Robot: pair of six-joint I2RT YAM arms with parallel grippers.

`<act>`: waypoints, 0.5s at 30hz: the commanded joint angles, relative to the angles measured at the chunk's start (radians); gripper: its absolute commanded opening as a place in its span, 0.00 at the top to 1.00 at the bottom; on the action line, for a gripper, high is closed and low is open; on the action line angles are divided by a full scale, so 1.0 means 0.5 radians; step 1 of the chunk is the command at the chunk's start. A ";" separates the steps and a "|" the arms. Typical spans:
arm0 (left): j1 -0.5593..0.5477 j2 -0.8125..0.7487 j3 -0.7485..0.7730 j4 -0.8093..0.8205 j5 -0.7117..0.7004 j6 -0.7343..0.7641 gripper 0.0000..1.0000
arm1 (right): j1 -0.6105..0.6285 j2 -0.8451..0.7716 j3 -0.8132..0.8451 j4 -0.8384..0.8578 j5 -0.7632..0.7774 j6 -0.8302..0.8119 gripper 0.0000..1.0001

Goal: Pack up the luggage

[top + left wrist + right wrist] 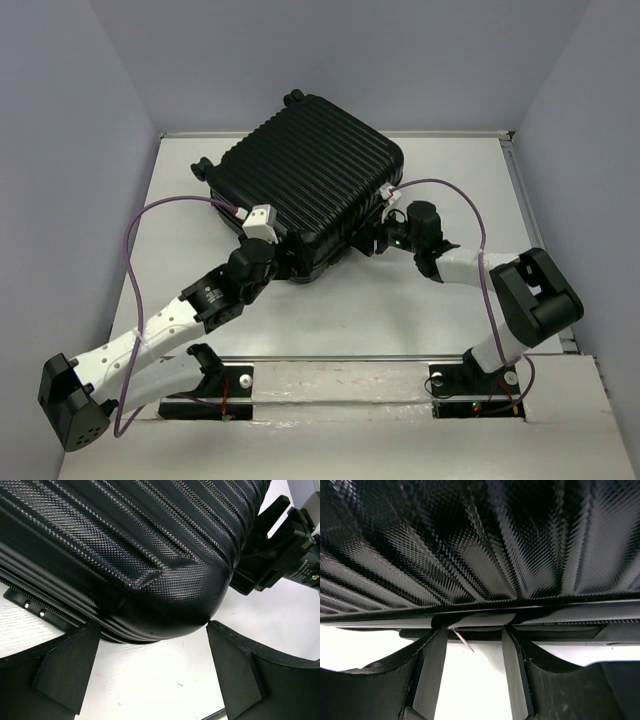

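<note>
Left side first: the left tool (150,647) is released, jaws spread wide around the near corner of the luggage (312,178). The case lies closed, ribbed shell up, mid-counter (455,185). Nothing is gripped there. If it clamps on that rounded, slick corner, I'd expect the pads to slip off and shove the case sideways. Over to the right, the right tool (472,647) is parted and empty, its tips just under the seam, with a thin metal tab (462,639) beside one finger. If it misses that tab, the case won't open. If it pulls without a brace, the whole case could skid.
</note>
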State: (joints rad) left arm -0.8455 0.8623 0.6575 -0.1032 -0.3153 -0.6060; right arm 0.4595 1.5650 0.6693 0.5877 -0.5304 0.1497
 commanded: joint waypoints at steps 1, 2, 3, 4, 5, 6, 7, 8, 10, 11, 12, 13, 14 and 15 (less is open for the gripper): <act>0.025 0.042 0.063 0.142 0.048 0.061 0.01 | 0.014 0.057 0.063 0.251 -0.129 0.032 0.50; 0.028 0.052 0.069 0.160 0.054 0.064 0.01 | 0.014 0.070 0.076 0.257 -0.145 0.041 0.50; 0.031 0.058 0.072 0.166 0.057 0.068 0.01 | 0.014 0.082 0.082 0.273 -0.166 0.047 0.51; 0.031 0.076 0.081 0.173 0.060 0.071 0.01 | 0.014 0.097 0.097 0.279 -0.169 0.059 0.53; 0.031 0.082 0.087 0.176 0.069 0.077 0.01 | 0.014 0.104 0.103 0.285 -0.169 0.066 0.56; 0.034 0.091 0.093 0.185 0.069 0.077 0.01 | 0.014 0.113 0.106 0.300 -0.169 0.078 0.59; 0.034 0.104 0.096 0.191 0.072 0.080 0.01 | 0.014 0.125 0.112 0.300 -0.169 0.087 0.64; 0.040 0.110 0.099 0.194 0.078 0.086 0.01 | 0.014 0.131 0.110 0.313 -0.166 0.087 0.67; 0.047 0.134 0.109 0.246 0.088 0.095 0.01 | 0.014 0.134 0.091 0.352 -0.160 0.118 0.81; 0.053 0.144 0.115 0.268 0.094 0.098 0.01 | 0.035 0.131 0.046 0.386 -0.166 0.136 0.85; 0.056 0.153 0.127 0.280 0.094 0.104 0.01 | 0.035 0.122 0.018 0.450 -0.163 0.173 0.89; 0.059 0.171 0.136 0.295 0.112 0.107 0.01 | 0.053 0.113 -0.007 0.475 -0.151 0.188 0.93; 0.059 0.180 0.142 0.326 0.124 0.114 0.01 | 0.054 0.101 -0.031 0.490 -0.142 0.204 0.93; 0.062 0.196 0.154 0.341 0.130 0.114 0.01 | 0.102 0.070 -0.080 0.509 -0.127 0.219 0.93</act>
State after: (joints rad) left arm -0.8227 0.9398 0.6632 -0.0685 -0.2710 -0.5766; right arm 0.4690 1.6299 0.6655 0.6952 -0.5980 0.2180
